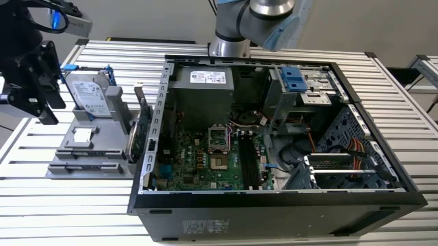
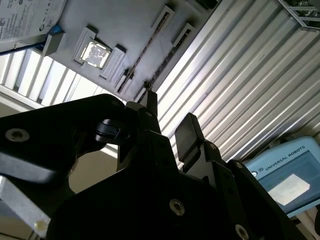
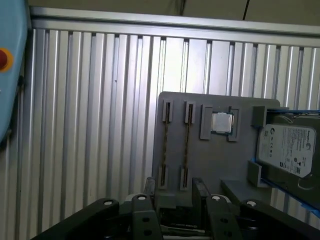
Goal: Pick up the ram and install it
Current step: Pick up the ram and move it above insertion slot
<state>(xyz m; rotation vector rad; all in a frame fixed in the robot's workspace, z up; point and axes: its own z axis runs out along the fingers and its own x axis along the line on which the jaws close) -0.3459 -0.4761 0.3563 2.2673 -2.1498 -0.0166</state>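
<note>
We record the gripper (image 3: pixel 174 184) parted, holding nothing. The ram (image 3: pixel 186 145), edge-on in the gray holder tray (image 3: pixel 215 160) at the exterior view's left, stands apart beyond the fingertips. Its chips are hidden; the hard drive (image 3: pixel 287 150) is cut off.

The ram (image 3: pixel 186 145) stands edgewise, slotted in the gray holder (image 3: pixel 220 160).

PC case (image 1: pixel 274 215) x1 | HDD (image 3: pixel 287 150) x1 | CPU (image 3: pixel 221 122) x1 | holder tray (image 3: pixel 210 165) x1 | exp. card (image 1: pixel 142 130) x1 | ram (image 3: pixel 186 145) x2, prob.
</note>
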